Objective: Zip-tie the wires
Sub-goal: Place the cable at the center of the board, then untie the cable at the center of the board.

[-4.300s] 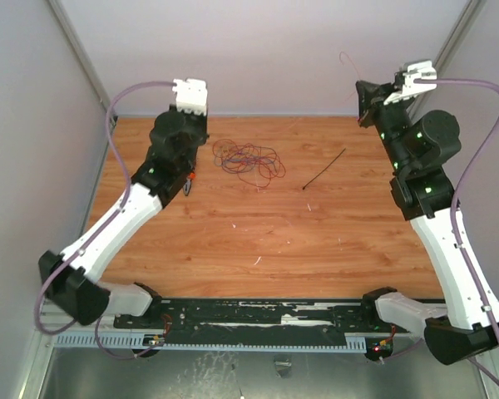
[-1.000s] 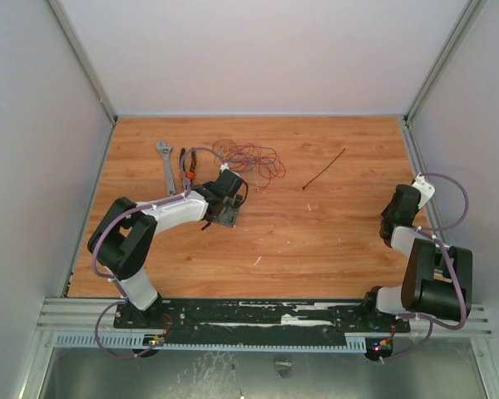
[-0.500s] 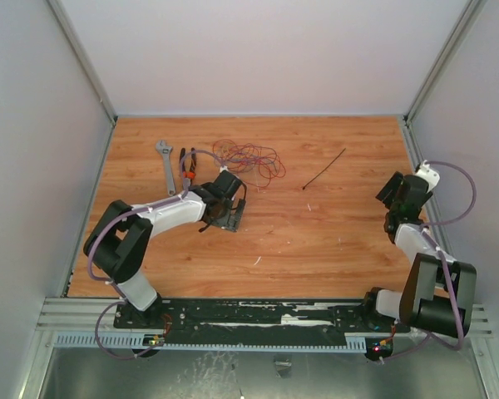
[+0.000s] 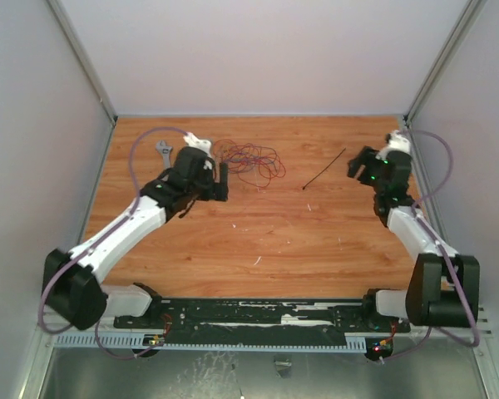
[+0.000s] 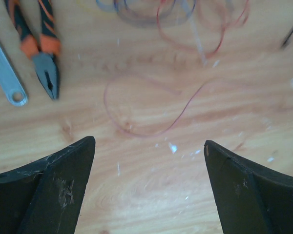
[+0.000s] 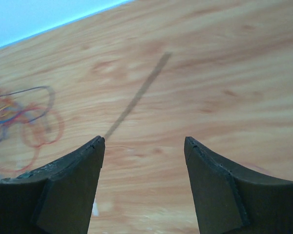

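The wires [image 4: 251,160] lie in a loose tangle, mostly red with some purple, at the back middle of the table. My left gripper [image 4: 222,179] hovers at their left edge, open and empty. In the left wrist view a single red strand [image 5: 151,127] loops on the wood just ahead of the left gripper [image 5: 149,141], and the main bunch of wires [image 5: 171,12] lies further off. The zip tie [image 4: 324,169], a thin black strip, lies diagonally to the right of the wires. My right gripper [image 4: 354,166] is open just right of it. The zip tie [image 6: 136,97] ends near the right gripper's [image 6: 144,139] left fingertip.
Orange-handled pliers [image 5: 41,46] and a grey wrench [image 5: 5,73] lie left of the wires. The wrench [image 4: 162,149] shows above the left arm in the top view. White walls with metal posts enclose the table on three sides.
The left arm has lifted up and back a little, and the right has moved slightly left toward the zip tie. The right gripper has opened wider.
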